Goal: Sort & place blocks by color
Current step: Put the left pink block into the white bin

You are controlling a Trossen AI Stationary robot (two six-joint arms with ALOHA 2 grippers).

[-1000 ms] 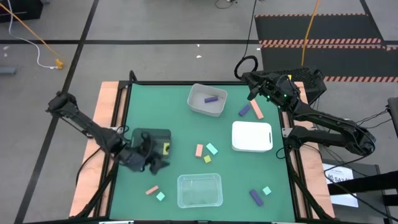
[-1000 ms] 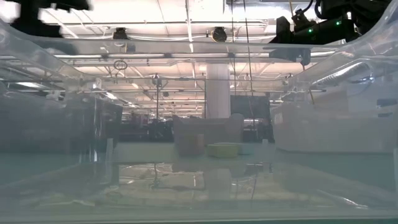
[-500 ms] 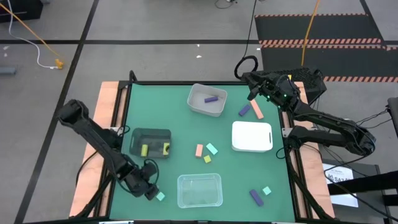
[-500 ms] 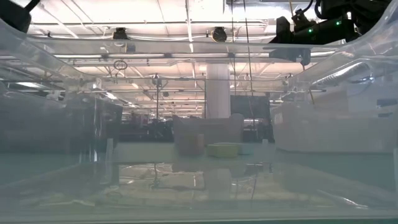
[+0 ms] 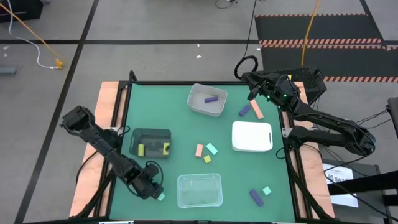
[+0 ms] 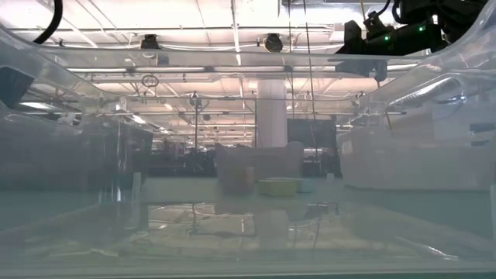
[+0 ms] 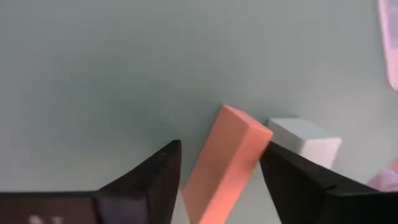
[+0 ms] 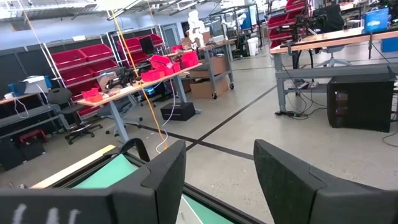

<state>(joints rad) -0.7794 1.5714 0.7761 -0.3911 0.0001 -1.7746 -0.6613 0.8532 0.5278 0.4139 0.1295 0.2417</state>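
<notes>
My left gripper [image 5: 149,186] hangs open near the table's near-left corner, pointing down. In the left wrist view its fingers [image 7: 221,149] stand on either side of a salmon-pink bar [image 7: 227,158] that lies flat on the mat. A mint block [image 7: 305,140] lies just beside that bar [image 5: 160,196]. Other blocks lie spread over the mat: salmon [image 5: 199,150], mint [image 5: 212,149], yellow [image 5: 208,158], purple [image 5: 244,110], salmon [image 5: 256,110], purple [image 5: 255,196], mint [image 5: 267,190]. My right gripper [image 5: 252,93] waits open above the far-right corner [image 8: 217,149].
Four trays stand on the green mat. The black one [image 5: 151,135] holds two yellow blocks [image 5: 142,150]. The grey one [image 5: 198,106] holds a purple bar [image 5: 211,98]. The white tray [image 5: 252,147] is at the right and the clear tray [image 5: 199,200] at the near edge, close to my left gripper.
My left gripper has moved from over the black tray toward the table's near edge and has come down over the salmon-pink bar. A second yellow block now shows in the black tray where the gripper stood.
</notes>
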